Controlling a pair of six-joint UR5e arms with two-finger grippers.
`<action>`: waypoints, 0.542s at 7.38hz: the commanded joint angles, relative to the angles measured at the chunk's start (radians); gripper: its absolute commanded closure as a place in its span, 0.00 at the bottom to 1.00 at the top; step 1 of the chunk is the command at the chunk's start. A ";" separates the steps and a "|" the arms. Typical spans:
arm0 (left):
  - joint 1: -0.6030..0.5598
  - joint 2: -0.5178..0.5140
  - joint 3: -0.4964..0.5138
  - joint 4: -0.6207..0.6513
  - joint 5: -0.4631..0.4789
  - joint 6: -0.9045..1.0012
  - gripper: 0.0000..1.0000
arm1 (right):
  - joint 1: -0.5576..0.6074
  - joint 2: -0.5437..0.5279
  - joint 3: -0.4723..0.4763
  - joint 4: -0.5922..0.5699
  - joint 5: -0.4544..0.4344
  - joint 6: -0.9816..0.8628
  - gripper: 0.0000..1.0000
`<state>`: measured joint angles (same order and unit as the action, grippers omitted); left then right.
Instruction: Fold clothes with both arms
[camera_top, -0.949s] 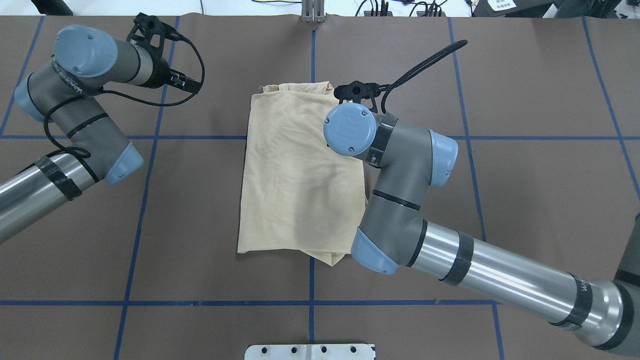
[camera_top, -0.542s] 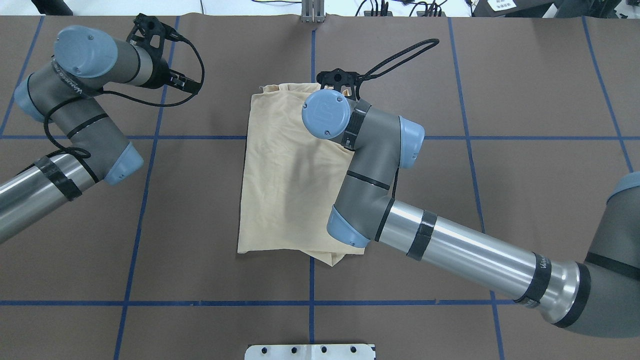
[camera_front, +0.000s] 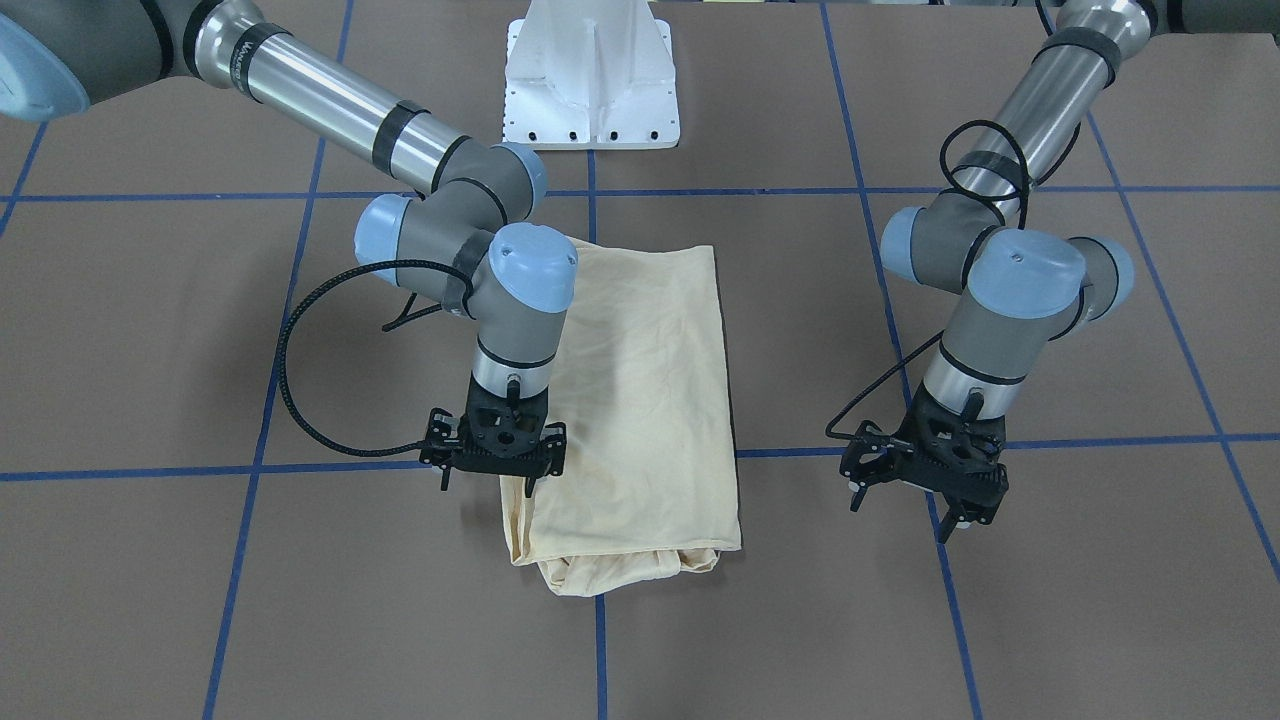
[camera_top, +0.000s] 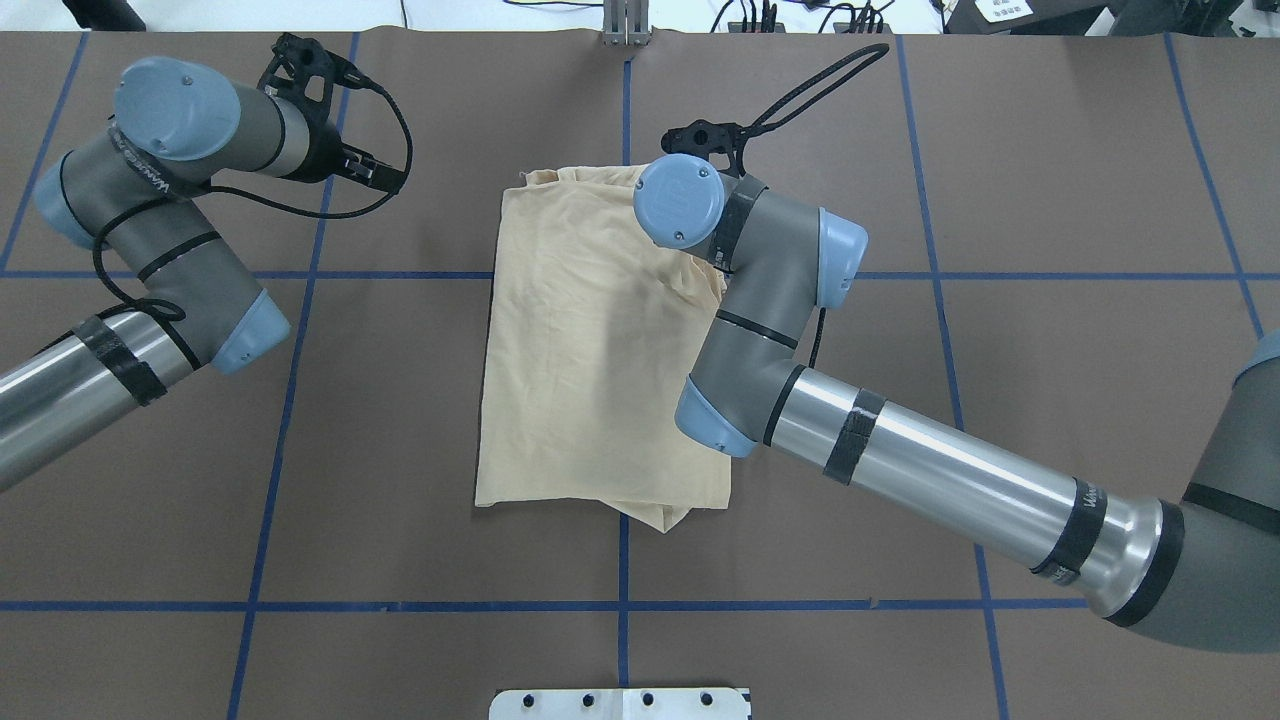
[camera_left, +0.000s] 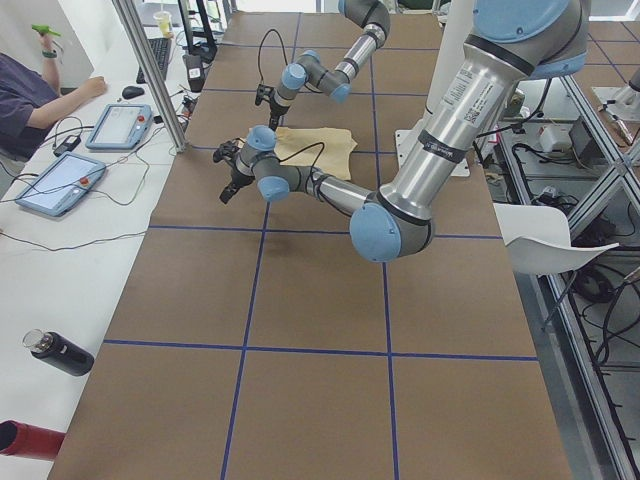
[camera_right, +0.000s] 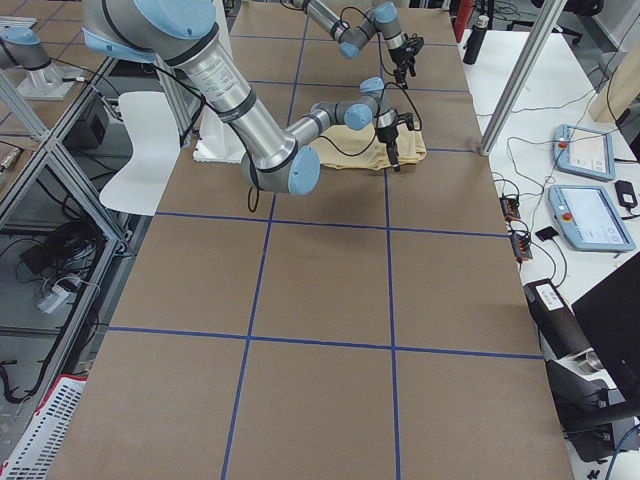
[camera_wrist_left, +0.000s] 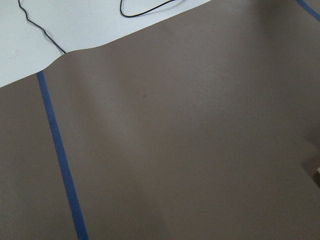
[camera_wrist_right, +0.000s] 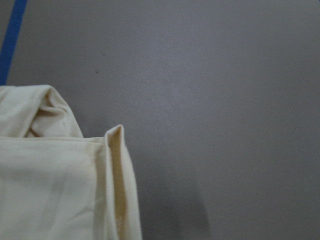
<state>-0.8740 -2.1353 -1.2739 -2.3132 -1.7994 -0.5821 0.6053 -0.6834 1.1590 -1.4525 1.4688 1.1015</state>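
At the middle of the table (camera_top: 1050, 200), somewhat nearer its far edge than the robot's edge, the shirt (camera_top: 590, 340) lies flat, folded into a long strip. The strip runs lengthwise from the robot's side toward the far edge. Layers at the far end are loosely bunched. The right gripper (camera_front: 487, 485) points down over the far right corner of the shirt, jaws apart and grasping nothing. One fingertip stands at the fabric's edge. The left gripper (camera_front: 900, 512) hangs above bare table, well apart from the shirt toward the left edge. Its jaws are released and empty.
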 joint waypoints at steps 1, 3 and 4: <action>0.001 0.000 -0.001 0.000 0.000 0.001 0.00 | 0.024 -0.049 0.016 -0.060 0.001 -0.086 0.00; 0.001 0.000 -0.004 0.000 0.000 0.001 0.00 | 0.089 -0.109 0.134 -0.062 0.081 -0.184 0.00; 0.001 0.000 -0.016 0.001 -0.002 -0.004 0.00 | 0.096 -0.113 0.195 -0.055 0.108 -0.171 0.00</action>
<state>-0.8729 -2.1353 -1.2794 -2.3129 -1.7997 -0.5824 0.6815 -0.7798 1.2810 -1.5119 1.5340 0.9408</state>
